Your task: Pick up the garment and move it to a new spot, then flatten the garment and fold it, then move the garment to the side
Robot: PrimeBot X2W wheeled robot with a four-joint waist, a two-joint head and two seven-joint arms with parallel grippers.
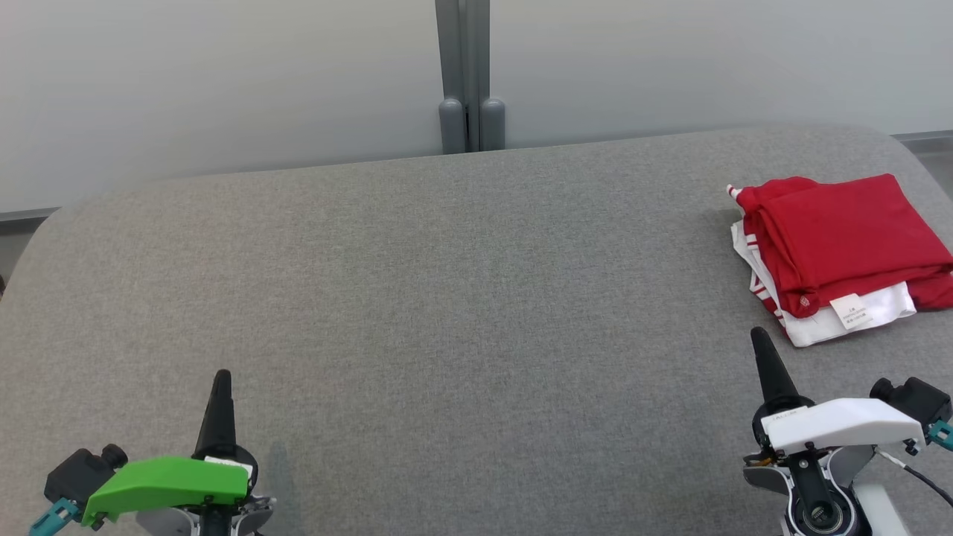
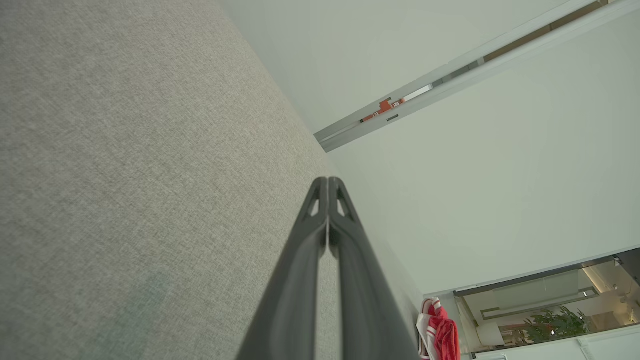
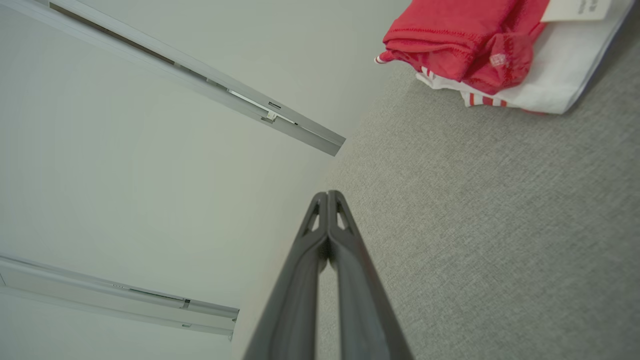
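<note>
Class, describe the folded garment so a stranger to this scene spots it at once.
Find the grey surface. At its right side, beyond the right gripper, lies the garment. Folded red over white with a white tag, unlike the plain grey around it.

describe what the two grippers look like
Both have long dark tapering fingers. The left gripper has a green cover, the right gripper a white cover. Each carries a black camera and teal plug; a thin black cable trails from the right.

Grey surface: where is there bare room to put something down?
Nearly all of the grey surface is bare: the wide middle between the left pincer and right pincer, back to the wall post. Crowded only at the far right, where the folded red and white garment lies.
</note>
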